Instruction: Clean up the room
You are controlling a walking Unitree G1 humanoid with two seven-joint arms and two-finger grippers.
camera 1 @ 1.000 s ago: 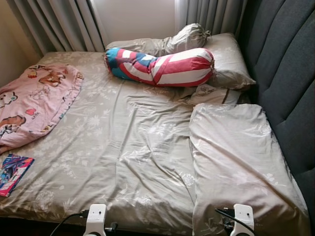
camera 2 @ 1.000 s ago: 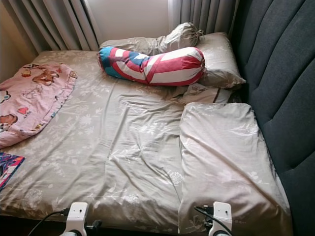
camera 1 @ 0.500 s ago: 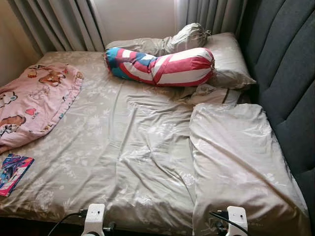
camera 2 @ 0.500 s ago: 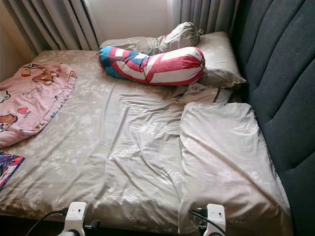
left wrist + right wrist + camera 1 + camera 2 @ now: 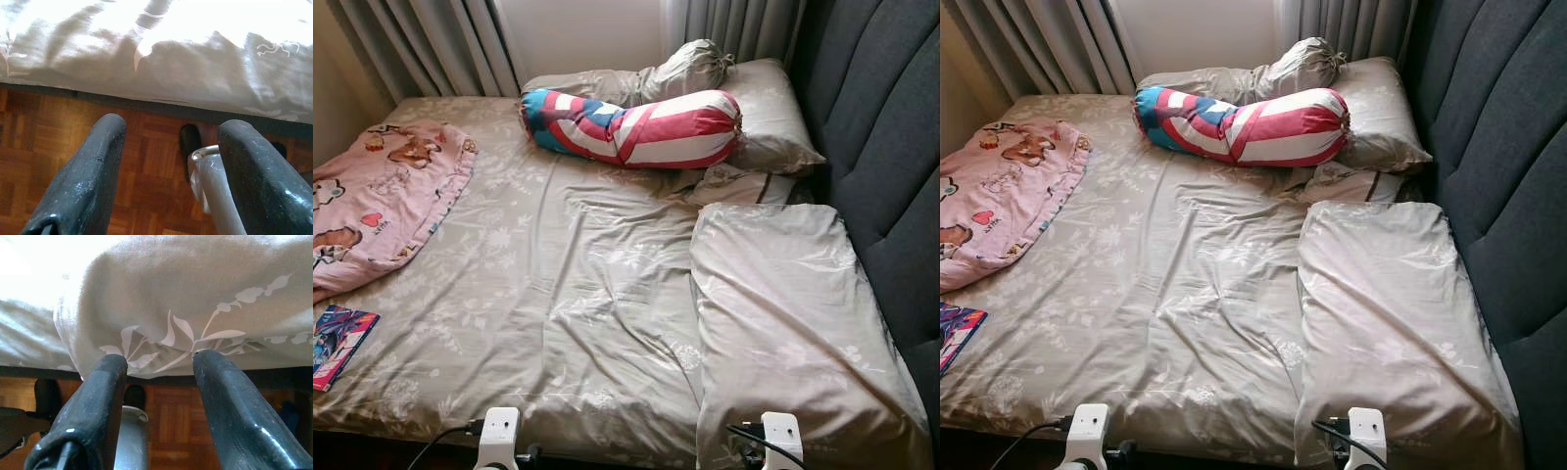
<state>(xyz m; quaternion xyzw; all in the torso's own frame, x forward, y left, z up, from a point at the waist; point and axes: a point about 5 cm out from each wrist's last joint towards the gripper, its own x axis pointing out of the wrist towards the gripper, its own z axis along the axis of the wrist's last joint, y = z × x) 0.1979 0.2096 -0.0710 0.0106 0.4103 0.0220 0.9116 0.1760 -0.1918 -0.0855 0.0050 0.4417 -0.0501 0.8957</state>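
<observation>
**Right wrist view: fingers spread at the pillow's edge**

Right gripper (image 5: pixel 159 369) is spread wide, empty, its fingertips just at the hanging edge of the near pillow (image 5: pixel 783 323). Left gripper (image 5: pixel 168 132) is likewise apart and empty, over parquet floor (image 5: pixel 44 142) beside the bed sheet (image 5: pixel 558 284). Farther up lie a striped bolster (image 5: pixel 631 127), pink blanket (image 5: pixel 372 196) and book (image 5: pixel 337 343).

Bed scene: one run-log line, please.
bed: unmade | bolster: by headboard | pink blanket: far-left | left end effector: open | right end effector: open
</observation>
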